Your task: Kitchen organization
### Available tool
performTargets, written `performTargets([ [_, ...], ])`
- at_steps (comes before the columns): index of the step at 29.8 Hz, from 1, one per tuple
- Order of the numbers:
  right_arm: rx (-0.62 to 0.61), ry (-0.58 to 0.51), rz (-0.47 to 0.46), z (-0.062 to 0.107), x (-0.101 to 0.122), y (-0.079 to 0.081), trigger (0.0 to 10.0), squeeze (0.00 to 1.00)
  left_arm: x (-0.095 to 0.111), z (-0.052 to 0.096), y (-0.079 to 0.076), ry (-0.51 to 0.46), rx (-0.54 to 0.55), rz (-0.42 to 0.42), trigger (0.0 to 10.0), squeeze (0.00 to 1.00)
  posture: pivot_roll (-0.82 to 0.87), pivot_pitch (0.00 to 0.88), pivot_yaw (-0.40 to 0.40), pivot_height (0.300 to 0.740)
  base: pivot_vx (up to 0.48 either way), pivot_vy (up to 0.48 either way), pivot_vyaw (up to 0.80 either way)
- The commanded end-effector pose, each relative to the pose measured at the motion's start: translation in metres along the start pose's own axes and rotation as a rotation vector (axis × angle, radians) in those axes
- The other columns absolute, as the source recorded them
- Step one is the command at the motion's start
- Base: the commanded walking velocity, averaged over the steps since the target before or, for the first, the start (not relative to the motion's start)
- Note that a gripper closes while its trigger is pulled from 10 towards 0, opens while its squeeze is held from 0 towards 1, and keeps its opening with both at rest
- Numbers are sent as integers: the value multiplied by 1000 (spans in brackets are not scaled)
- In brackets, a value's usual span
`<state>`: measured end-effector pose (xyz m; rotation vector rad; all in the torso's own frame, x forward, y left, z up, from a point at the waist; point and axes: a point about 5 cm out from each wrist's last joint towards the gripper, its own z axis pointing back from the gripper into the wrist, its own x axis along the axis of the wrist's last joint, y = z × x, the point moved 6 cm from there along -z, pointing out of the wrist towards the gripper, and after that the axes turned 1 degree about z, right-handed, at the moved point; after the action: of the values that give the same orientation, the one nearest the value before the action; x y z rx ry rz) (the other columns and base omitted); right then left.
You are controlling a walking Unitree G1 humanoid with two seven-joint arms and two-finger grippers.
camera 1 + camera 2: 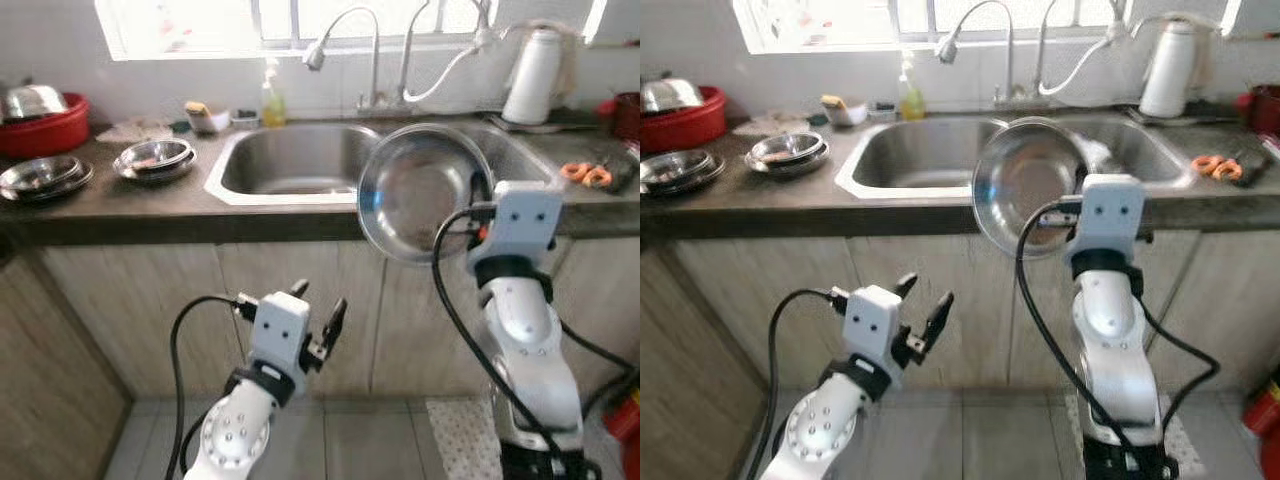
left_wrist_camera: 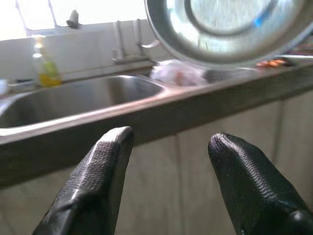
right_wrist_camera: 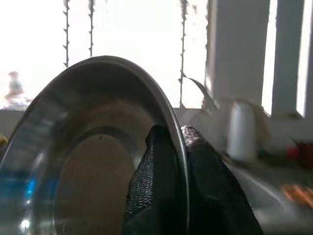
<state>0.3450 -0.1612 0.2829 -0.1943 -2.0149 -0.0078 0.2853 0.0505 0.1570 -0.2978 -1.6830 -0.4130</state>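
1. Landmark = sink (image 1: 290, 160), set in the bench (image 1: 140, 205) under the window. I'm standing in front of it, head cam looking down.
2. R gripper (image 3: 168, 147) is up in front of the sink's right half, w/ a steel bowl (image 1: 420, 190) held on edge. Fingers (image 3: 205, 181) closed on the rim, one pad inside, one outside, so rim sits pinched between them. Bowl's open side faces me and it's tilted near upright; I'd guess a rim pinch is the only grip those fingers get on a wide, thin-walled bowl.
3. Bowl is clear of the bench, hanging in air just in front of the sink edge. Not set down anywhere yet.
4. L gripper (image 1: 318, 312) is low, just above bench level, in front of the cupboard doors under the sink's left half. Fingers (image 2: 98, 176) spread wide, nothing in them. Looks parked out of the way while R does the carrying.
5. Left of the sink on the bench: stacked steel bowls (image 1: 155, 158), another steel stack (image 1: 45, 177) further left, red basin (image 1: 45, 125) behind them. My guess is the held bowl belongs on one of those stacks, so a long reach left across the sink.
6. Behind the sink: soap bottle (image 1: 272, 100), two taps (image 1: 345, 40). Right of it: white kettle (image 1: 532, 75), orange scissors (image 1: 587, 173).
7. Hard to make out: sink bottom and bench strip behind the bowl are hidden; window glare washes out the R wrist view; what's in the red basin is cut off at frame edge.
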Motion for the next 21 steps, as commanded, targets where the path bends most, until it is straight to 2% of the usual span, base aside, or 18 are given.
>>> performTargets([
  [1, 30, -35, -27, -4, 9, 9, 10000, 0, 3, 0, 7, -9, 17, -17, 10000, 0, 39, 1, -38, 740, 480, 0, 0],
  [6, 59, -46, -57, -11, 13, 14, 10000, 0, 4, 0, 7, -13, 22, -21, 10000, 0, 43, 0, -44, 740, 480, 0, 0],
  [17, 131, -35, -50, -8, 8, 30, 10000, 0, 4, -2, 8, -18, 24, -24, 10000, 0, 42, 0, -46, 740, 480, 0, 0],
  [21, 148, -23, -62, -7, 5, 34, 10000, 0, 4, -2, 7, -19, 19, -24, 10000, 0, 38, 0, -47, 740, 480, 0, 700],
])
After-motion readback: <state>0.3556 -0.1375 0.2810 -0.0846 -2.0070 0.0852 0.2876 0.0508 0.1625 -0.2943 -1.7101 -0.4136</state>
